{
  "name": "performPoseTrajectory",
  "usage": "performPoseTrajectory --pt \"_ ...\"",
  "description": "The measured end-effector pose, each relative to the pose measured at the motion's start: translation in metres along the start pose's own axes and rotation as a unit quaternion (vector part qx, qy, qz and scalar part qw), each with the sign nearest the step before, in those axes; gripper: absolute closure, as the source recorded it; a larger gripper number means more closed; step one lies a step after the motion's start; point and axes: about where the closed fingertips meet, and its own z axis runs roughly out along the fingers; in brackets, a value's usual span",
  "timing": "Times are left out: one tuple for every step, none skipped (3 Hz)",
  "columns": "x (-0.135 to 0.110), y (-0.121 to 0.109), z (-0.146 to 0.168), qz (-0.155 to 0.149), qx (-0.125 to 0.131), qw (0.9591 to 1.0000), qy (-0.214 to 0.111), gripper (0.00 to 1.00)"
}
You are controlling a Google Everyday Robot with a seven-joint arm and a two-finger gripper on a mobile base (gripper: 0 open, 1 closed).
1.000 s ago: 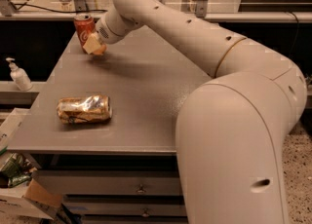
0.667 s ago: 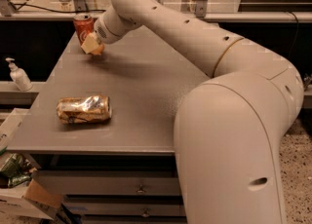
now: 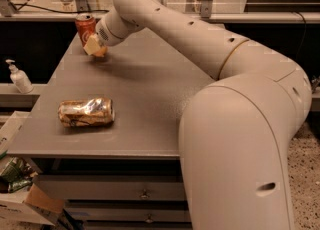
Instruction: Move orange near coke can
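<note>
Down at the far left corner of the worktop (image 3: pixel 150 104), the orange (image 3: pixel 102 52), just a sliver of peel peeking out low, right by the surface. Hard to say whether resting on the worktop or a touch above it. Draped over it from above and the right, the end effector (image 3: pixel 94 45), pale and angled down toward the corner. Pinching the fruit or loose around it? Cannot tell from here, hidden by its own body.

Just behind and to the left, the coke can (image 3: pixel 85 26), upright, red, silver top, hard up by the far edge. Very near the orange, perhaps touching the end effector, no clear gap to call.

Looks like the placing end of the job: fruit low beside the can, presumably so as not to roll far on release, and approached from the can's open side so as not to tip it. By that reading, nearly done, only a clean lift left. Risk worth watching: a nudge to the can on the way out, so close to that edge.

Further out, toward the near left corner, a crushed gold-and-silver can (image 3: pixel 86 112) on its side, well apart and out of the arm's way. Off the left edge and lower down, a white pump bottle (image 3: pixel 19 76), no part in this
</note>
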Motion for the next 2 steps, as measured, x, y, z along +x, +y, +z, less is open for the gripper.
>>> performPoseTrajectory --pt "0.0012 0.001 0.0011 0.001 -0.001 1.0 0.001 0.0" --pt "0.0023 0.001 0.0014 0.001 -0.001 1.0 0.002 0.0"
